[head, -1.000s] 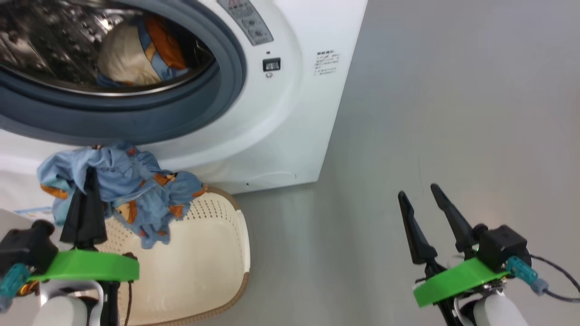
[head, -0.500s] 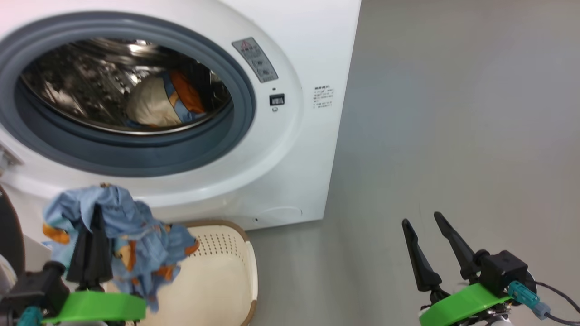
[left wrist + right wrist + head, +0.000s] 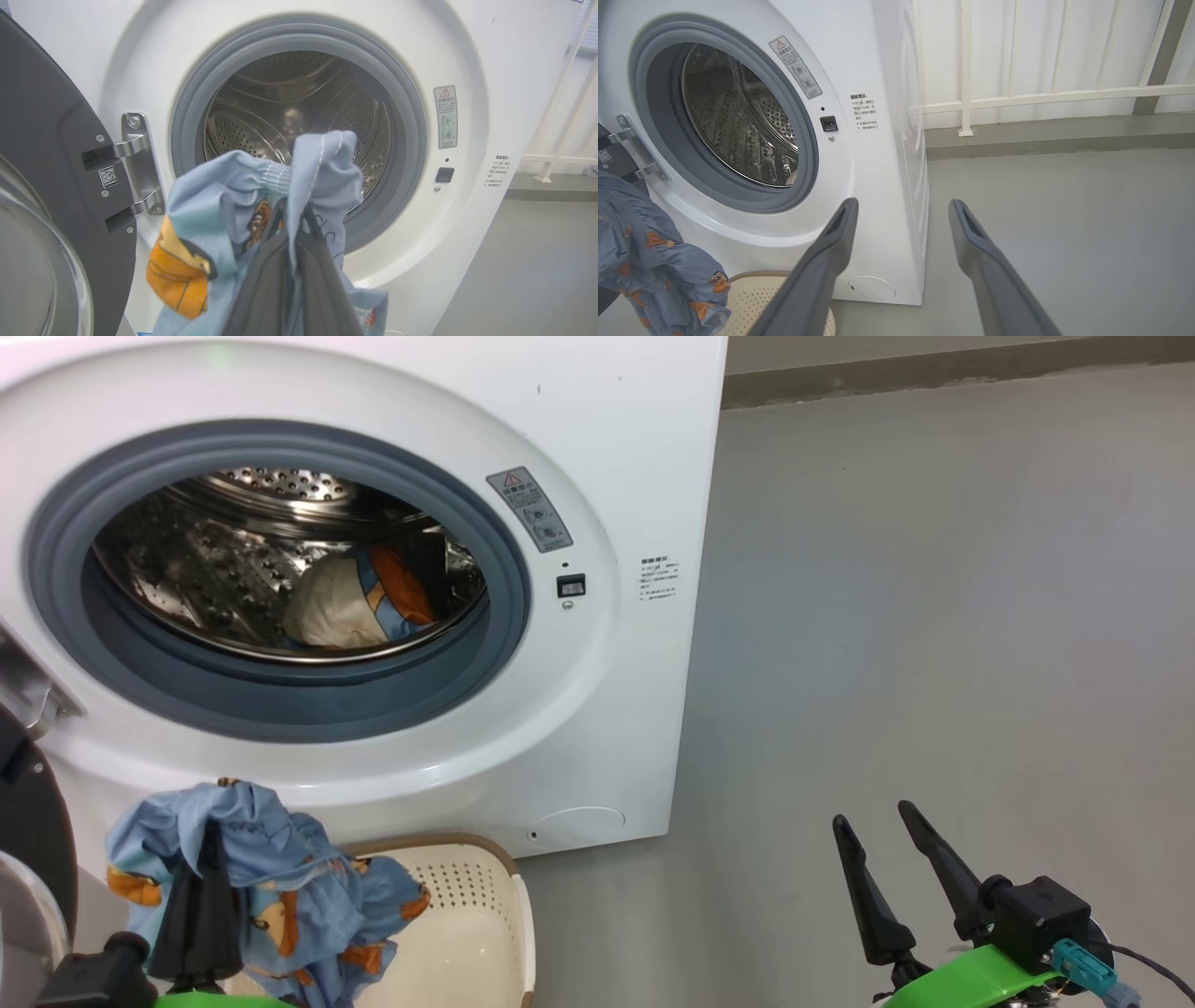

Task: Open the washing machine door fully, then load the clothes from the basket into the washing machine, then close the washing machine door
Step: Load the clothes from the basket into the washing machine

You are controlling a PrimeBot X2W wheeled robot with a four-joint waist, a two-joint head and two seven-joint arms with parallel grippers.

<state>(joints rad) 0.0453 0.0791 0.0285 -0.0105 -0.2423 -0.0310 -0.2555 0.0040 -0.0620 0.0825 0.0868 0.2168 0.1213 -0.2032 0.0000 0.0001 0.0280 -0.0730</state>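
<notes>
Head view tilted upward since a second ago; the whole mouth of the washing machine (image 3: 644,457) now shows at upper left. Lower left, the left gripper (image 3: 211,840) is pressed together on the light blue garment (image 3: 271,859) above the basket (image 3: 467,896). Lower right, the right gripper (image 3: 870,814) is spread and empty. The cream garment (image 3: 327,611) lies in the drum (image 3: 233,569); the washing machine door (image 3: 28,821) stands open at far left

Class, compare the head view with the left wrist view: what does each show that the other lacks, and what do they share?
Head view, not left wrist: the cream garment in the drum, the basket, the open right gripper. Left wrist, not head: a QR sticker, a white railing. Both: the washing machine, its open door, the light blue garment in the shut left gripper.
</notes>
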